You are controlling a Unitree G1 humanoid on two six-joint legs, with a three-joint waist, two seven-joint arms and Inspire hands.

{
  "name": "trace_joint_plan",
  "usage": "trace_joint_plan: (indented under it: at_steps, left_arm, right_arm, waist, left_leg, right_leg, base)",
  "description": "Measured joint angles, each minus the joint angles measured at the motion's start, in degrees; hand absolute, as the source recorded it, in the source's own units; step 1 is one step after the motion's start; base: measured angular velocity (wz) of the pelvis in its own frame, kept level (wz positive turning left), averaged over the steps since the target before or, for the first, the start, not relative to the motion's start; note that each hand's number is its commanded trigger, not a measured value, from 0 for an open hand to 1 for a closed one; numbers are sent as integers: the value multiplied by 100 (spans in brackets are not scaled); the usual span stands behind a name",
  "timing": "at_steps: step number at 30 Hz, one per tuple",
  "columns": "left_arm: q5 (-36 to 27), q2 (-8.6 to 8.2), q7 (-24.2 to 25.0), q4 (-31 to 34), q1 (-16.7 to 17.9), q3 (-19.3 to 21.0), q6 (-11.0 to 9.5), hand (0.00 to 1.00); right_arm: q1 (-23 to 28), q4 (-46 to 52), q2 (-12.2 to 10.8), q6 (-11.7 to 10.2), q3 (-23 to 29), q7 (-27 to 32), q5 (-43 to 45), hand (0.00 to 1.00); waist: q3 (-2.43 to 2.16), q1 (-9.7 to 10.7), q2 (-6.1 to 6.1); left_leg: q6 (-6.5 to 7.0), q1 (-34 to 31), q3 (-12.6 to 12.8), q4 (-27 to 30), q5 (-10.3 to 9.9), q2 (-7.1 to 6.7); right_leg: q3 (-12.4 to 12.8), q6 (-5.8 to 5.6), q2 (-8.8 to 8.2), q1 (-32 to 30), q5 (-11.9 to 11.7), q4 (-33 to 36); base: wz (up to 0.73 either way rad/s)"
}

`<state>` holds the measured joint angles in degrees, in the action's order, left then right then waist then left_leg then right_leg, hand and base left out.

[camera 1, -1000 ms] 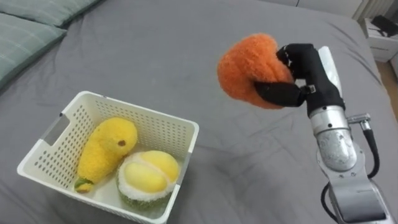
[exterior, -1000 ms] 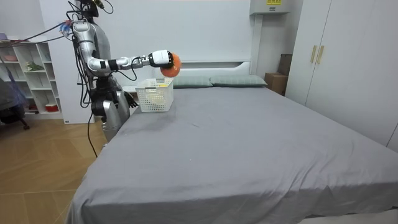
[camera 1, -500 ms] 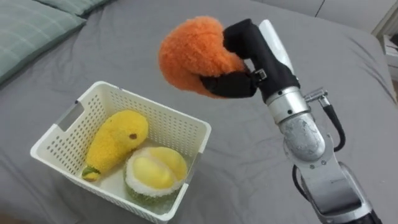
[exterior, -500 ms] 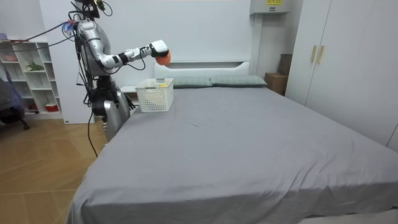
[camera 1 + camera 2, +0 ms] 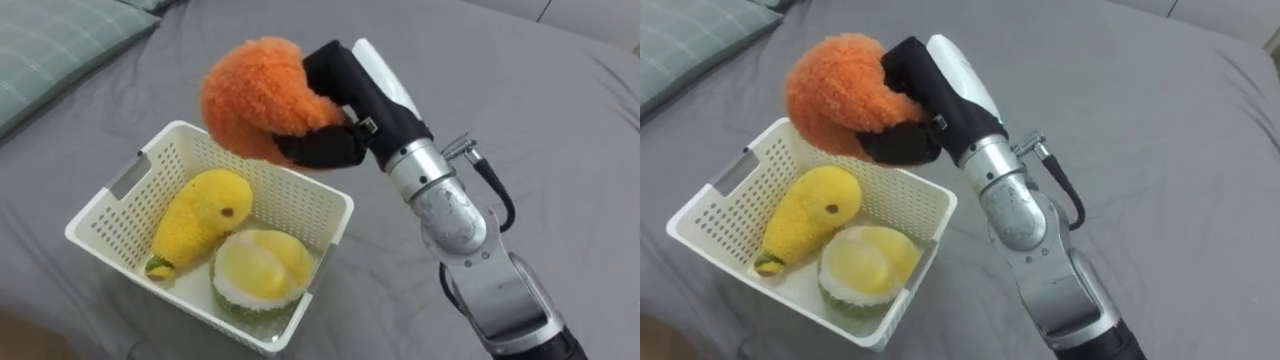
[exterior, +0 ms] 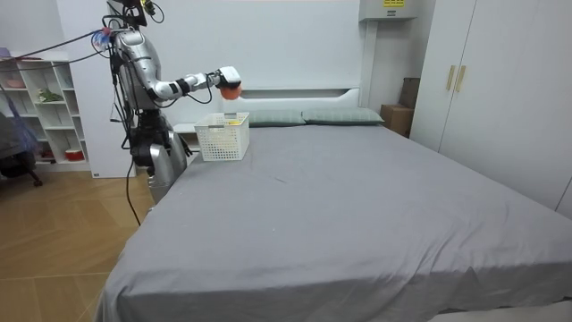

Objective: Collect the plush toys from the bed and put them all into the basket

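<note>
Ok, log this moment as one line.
hand: right hand shut on orange plush toy | position: toy held over white basket | basket: yellow plush, round green-yellow plush inside

Fingertips of the right hand (image 5: 340,88) sink into the orange toy (image 5: 245,95), so you can't see where they end; the palm side is hidden too. The toy covers a stretch of the basket (image 5: 100,215)'s far rim & the bed behind it. The basket's near wall doesn't hide the lower side of the round green-yellow toy (image 5: 262,275). The pillow (image 5: 50,40) is cut off at the top-left edge, and the right arm runs out at the btm edge. In the room view you can't make out the basket's contents: too small.
</note>
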<state>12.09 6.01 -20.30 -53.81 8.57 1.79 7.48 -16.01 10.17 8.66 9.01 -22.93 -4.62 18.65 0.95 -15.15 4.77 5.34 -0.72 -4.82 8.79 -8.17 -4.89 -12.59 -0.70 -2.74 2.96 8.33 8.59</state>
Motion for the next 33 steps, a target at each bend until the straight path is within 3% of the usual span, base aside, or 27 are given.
trace_joint_plan:
  at_steps: [3,5,14,21,33]
  left_arm:
    - [0,-31,0,118,-42,-51,10,0]
    - [1,-45,0,148,-103,-108,10,0]
    - [1,-45,1,205,-149,-210,4,0]
    - [1,-25,18,117,-152,-202,-15,0]
    - [1,5,108,99,-146,-201,-14,0]
  right_arm:
    - [1,-92,10,177,-223,-142,7,4]
    - [1,-97,8,238,-295,-270,15,0]
    - [2,-253,22,246,-298,-493,138,0]
    - [2,-266,20,249,-295,-642,213,0]
    - [2,-266,12,249,-295,-732,204,0]
  waist:
    - [-1,-11,2]
    - [-1,-64,2]
    - [-19,-129,58]
    - [-8,-127,201]
    - [16,-214,208]
  left_leg:
    - [0,10,7,20,0,1]
    - [0,19,10,20,0,2]
    - [0,22,7,41,0,1]
    - [0,25,8,43,-1,1]
    - [0,17,-1,52,-2,0]
  right_leg:
    - [0,0,-1,-2,0,0]
    - [-6,0,-1,-2,0,0]
    - [-5,0,-2,5,0,7]
    - [0,0,-2,5,0,6]
    - [-1,2,-1,11,-1,6]
  base:
    - [0]
    - [0]
    - [0]
    - [0]
    - [0]
